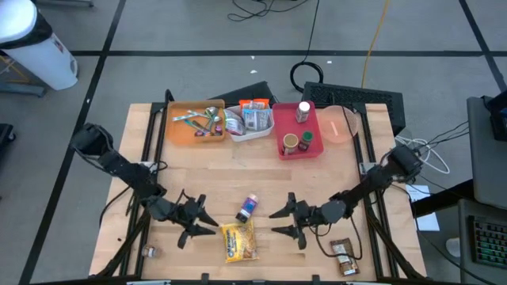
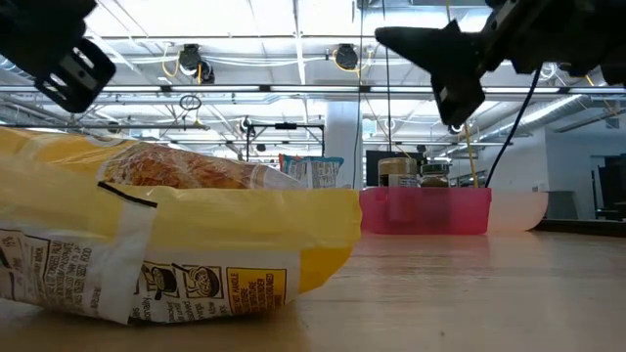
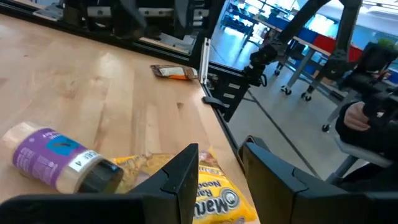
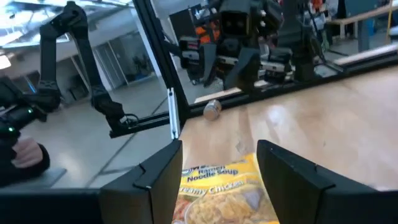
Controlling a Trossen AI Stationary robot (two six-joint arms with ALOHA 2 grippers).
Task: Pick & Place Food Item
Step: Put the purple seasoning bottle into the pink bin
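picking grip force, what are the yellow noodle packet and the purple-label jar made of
Yellow noodle packet: looks like thin glossy plastic film, since it is wrinkled, shiny and crimped at the end. Purple-label jar: probably rigid plastic with a paper-like label and dark cap; glass can't be ruled out.

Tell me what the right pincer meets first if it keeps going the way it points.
Probably the left pincer, not the yellow ramen packet framed between the open right pincer fingers; the packet lies lower, so it would likely pass above it.

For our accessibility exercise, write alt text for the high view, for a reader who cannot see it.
Seen from above, a yellow noodle packet lies near the wooden table's front edge between the left tool and right tool, both open and empty. A purple-labelled jar lies just behind it.
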